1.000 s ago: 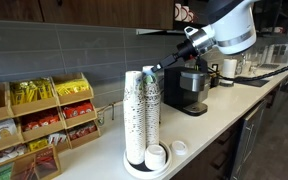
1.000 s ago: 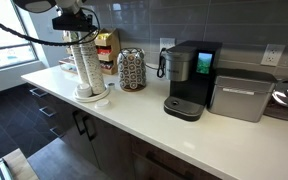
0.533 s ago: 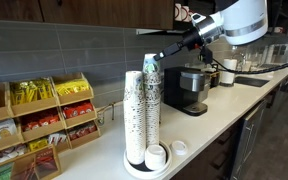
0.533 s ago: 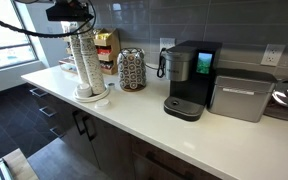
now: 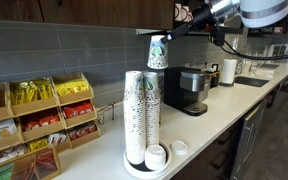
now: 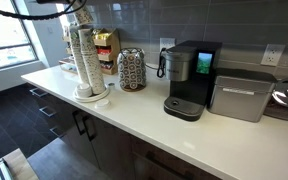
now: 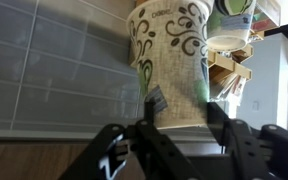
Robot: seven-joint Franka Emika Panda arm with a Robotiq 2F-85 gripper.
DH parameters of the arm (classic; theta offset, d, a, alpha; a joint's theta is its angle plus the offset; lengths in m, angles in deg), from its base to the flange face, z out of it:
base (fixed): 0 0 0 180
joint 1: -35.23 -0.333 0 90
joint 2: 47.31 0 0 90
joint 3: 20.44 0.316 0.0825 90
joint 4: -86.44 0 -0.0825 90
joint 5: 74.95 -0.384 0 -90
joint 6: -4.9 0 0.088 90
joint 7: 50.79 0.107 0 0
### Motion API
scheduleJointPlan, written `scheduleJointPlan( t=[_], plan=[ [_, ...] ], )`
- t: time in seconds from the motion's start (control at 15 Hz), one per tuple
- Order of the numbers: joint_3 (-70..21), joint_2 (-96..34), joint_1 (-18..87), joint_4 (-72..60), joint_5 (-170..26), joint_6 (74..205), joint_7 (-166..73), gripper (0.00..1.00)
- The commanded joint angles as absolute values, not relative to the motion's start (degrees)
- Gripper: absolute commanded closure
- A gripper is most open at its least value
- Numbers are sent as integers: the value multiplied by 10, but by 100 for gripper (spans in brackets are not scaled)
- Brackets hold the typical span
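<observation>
There is one coffee machine (image 5: 192,90). Two tall cup stacks (image 5: 134,115) stand near it. One single cup (image 5: 157,52) hangs higher than its top.

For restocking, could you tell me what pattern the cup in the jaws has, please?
The cup is cream with dark brown swirls, clearest in the wrist view.

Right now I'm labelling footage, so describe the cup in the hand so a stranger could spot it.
On the white counter stand tall stacks of paper cups. Just above them, the hand grips a single green-swirled cup, the only one in the air.
</observation>
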State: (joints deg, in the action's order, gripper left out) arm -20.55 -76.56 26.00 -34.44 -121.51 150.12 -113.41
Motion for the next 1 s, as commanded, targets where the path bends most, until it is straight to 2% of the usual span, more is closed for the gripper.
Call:
scheduleJointPlan(
  t=[0.0,0.53,0.93],
  plan=[
    [-201,-785,263,-341,-1151,1509,-1097,69],
    [-180,-790,316,-348,-813,1452,-924,69],
    [-193,-761,305,-374,-685,1337,-897,69]
  ],
)
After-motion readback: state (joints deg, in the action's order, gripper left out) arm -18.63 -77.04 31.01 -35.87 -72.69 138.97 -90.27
